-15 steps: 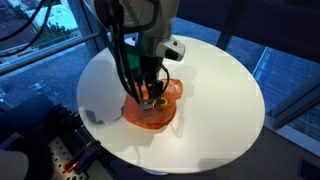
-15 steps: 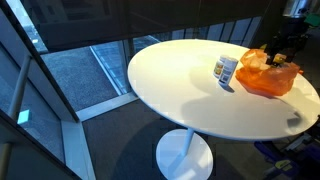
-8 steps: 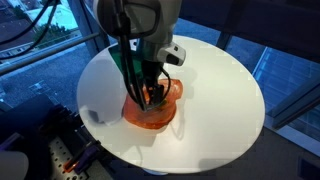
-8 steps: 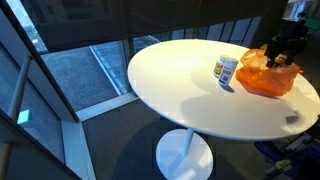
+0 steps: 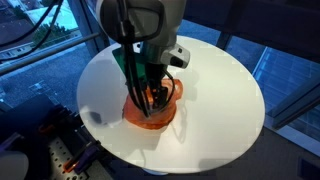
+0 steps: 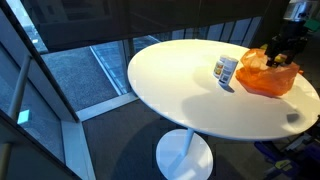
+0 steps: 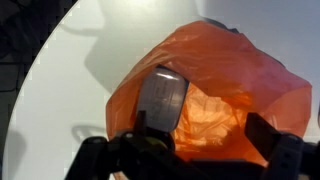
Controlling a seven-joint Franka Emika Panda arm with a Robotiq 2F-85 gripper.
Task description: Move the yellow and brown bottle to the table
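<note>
My gripper reaches down into the orange translucent bag on the round white table. It also shows in an exterior view over the bag. In the wrist view the two fingers stand wide apart inside the bag, with a dark bottle and orange wall between them. The brown bottle with the yellow cap shows by the left finger in the wrist view. In the exterior views the gripper and the bag's wall hide the inside of the bag.
A small pale bottle with a light cap stands on the table right beside the bag. The table edge and a glass wall lie beyond it. Equipment and cables sit by the table's near edge.
The gripper has sunk slightly lower into the bag. The bag and the pale bottle have not moved.
</note>
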